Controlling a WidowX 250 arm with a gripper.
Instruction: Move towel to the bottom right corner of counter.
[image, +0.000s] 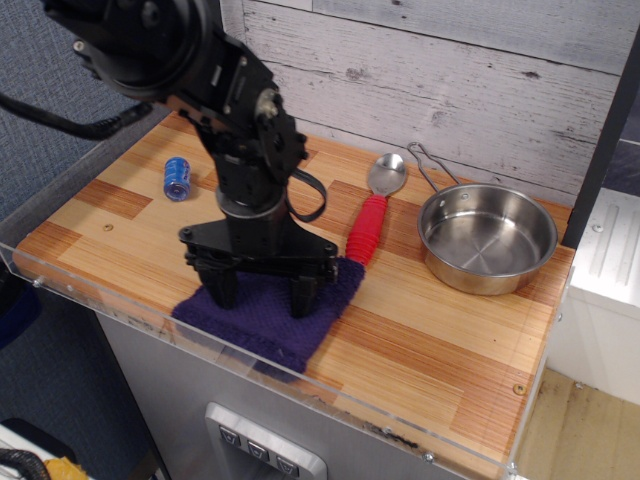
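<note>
The dark purple towel (270, 318) lies flat on the wooden counter (430, 350) at its front edge, left of the middle, with its front corner against the acrylic rim. My black gripper (262, 297) stands upright on the towel. Its two fingers (303, 294) are spread wide and press down into the cloth. Nothing is held between them. The arm hides the towel's back edge.
A red-handled metal spoon (368, 228) lies just right of the towel's back corner. A steel pan (487, 238) sits at the back right. A small blue spool (177, 178) lies at the back left. A clear acrylic rim (400, 432) edges the counter front.
</note>
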